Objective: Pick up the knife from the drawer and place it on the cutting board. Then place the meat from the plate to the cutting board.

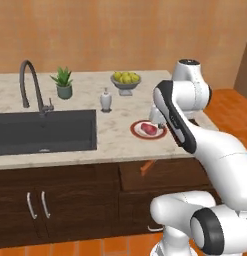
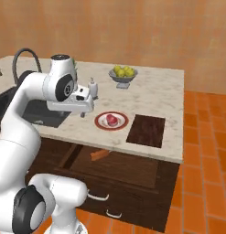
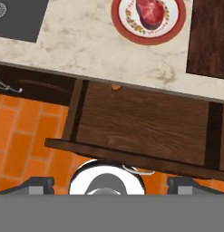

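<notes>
Right now the knife (image 2: pixel 99 155) is lying in the open drawer (image 2: pixel 132 170), partly tucked under the table (image 2: pixel 169 96) edge. Likely light, stiff and thin, it is best taken across its orange handle. The gripper (image 2: pixel 83 111) is hovering above; its jaws are open.

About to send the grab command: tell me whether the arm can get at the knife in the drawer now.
Probably yes. The drawer is pulled open, and the knife lies uncovered at its back, partly under the counter lip. The gripper hangs above, fingers apparently open.
</notes>
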### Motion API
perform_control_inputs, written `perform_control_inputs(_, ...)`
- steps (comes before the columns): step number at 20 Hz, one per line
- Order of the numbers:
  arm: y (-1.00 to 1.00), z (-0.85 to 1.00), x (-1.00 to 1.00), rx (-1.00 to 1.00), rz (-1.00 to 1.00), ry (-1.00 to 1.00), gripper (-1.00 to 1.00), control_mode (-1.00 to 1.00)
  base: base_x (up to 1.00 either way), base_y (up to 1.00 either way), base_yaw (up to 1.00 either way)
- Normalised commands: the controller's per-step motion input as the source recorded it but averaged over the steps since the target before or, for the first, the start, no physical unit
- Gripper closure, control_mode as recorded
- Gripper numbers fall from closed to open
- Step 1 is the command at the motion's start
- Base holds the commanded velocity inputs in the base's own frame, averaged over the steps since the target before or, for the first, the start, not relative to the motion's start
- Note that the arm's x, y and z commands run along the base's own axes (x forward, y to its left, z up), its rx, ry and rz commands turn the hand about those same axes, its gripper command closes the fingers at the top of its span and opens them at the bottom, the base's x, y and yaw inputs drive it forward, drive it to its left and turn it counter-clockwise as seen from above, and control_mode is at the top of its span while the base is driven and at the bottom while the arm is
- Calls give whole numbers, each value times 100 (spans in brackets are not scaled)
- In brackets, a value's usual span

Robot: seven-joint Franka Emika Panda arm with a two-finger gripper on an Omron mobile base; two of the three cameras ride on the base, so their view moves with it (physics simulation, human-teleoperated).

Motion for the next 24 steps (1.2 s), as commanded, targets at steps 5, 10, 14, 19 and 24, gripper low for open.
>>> perform_control_inputs(5, 0, 0, 0, 0, 0, 0, -100, 100, -22, -100, 36)
perform_control_inputs(10, 0, 0, 0, 0, 0, 0, -100, 100, 0, -96, 46)
perform_control_inputs(14, 0, 0, 0, 0, 0, 0, -100, 100, 5, -96, 47)
perform_control_inputs(19, 0, 0, 0, 0, 0, 0, -100, 100, 40, -98, 44)
perform_control_inputs(24, 0, 0, 0, 0, 0, 0, -100, 100, 36, -82, 42)
